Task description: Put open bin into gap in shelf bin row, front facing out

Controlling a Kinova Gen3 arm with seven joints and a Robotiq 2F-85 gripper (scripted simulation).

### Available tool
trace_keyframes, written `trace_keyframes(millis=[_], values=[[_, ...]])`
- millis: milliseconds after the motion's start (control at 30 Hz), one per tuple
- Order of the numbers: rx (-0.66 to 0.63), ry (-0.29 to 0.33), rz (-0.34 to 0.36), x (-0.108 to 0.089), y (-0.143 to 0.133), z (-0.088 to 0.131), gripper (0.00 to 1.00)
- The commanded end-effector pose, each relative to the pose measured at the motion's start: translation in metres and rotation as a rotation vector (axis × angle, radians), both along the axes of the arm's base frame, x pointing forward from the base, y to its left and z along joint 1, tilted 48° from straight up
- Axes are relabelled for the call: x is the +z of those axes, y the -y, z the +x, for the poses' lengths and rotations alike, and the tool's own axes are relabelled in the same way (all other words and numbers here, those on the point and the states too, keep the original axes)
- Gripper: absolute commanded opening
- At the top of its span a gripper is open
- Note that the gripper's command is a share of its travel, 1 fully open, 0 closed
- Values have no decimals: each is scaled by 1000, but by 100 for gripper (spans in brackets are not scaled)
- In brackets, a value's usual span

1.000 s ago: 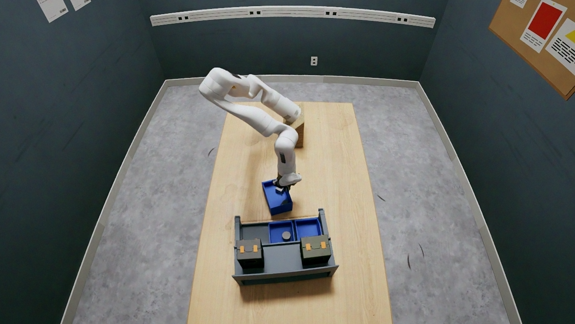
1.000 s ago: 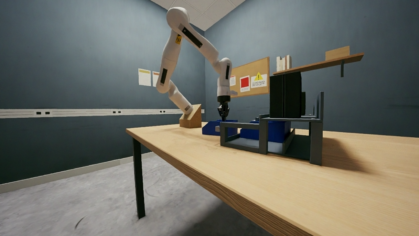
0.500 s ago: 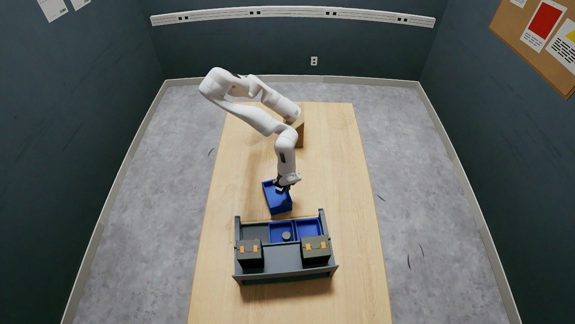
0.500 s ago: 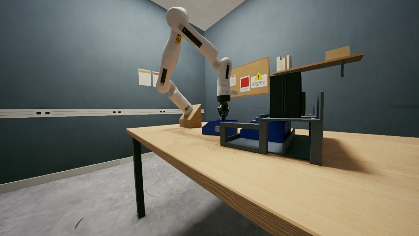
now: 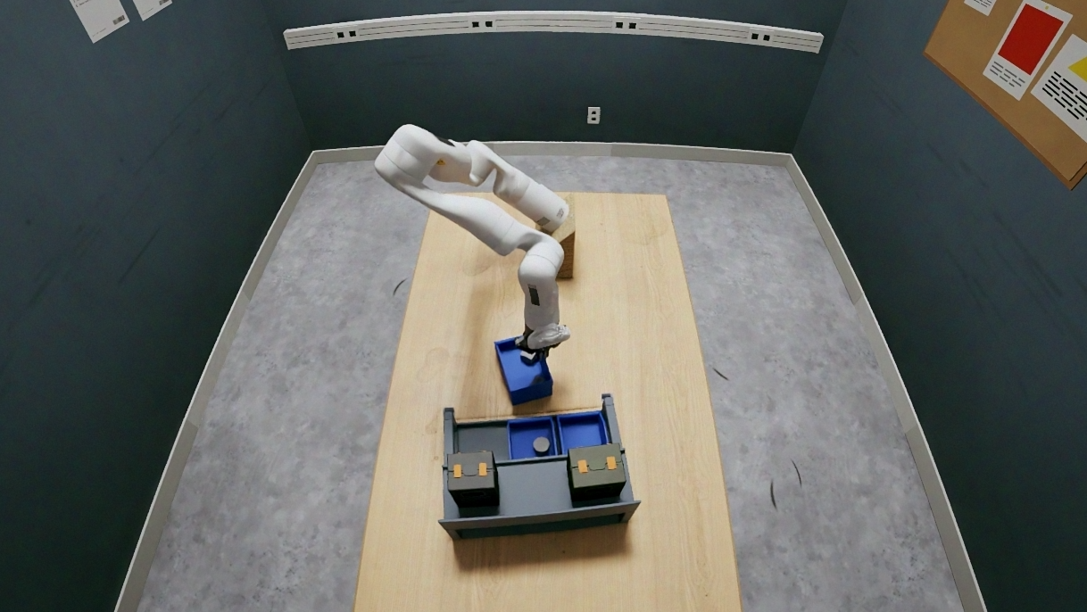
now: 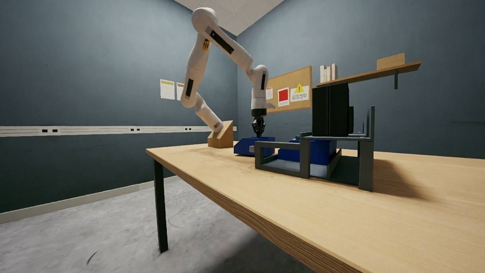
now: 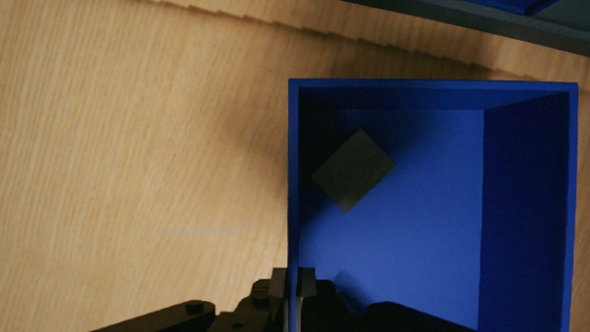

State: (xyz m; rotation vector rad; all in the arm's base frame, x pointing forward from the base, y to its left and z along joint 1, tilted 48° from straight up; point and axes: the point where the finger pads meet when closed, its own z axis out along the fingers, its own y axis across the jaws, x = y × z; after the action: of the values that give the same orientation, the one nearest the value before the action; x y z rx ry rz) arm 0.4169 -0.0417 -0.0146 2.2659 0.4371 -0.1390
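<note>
Right now your jaws are pinched narrow on the left wall of the open bin (image 7: 432,204), low in the wrist view. It hangs just above the desk (image 5: 631,303), and the gap (image 5: 478,439) lies below and left of it in the top view.

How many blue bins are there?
3. One blue bin hangs just above the table, with the hand pinching its wall. Two more sit side by side on the shelf: the middle bin and the right bin.
</note>
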Motion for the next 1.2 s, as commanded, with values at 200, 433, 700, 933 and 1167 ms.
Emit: trace_keyframes(millis=[200, 433, 700, 933, 1167], values=[[3, 3, 2, 7, -8, 0, 10], [3, 3, 2, 7, -8, 0, 10], [3, 3, 2, 13, -15, 0, 10], [3, 3, 2, 13, -15, 0, 10], [3, 2, 2, 18, -21, 0, 10]])
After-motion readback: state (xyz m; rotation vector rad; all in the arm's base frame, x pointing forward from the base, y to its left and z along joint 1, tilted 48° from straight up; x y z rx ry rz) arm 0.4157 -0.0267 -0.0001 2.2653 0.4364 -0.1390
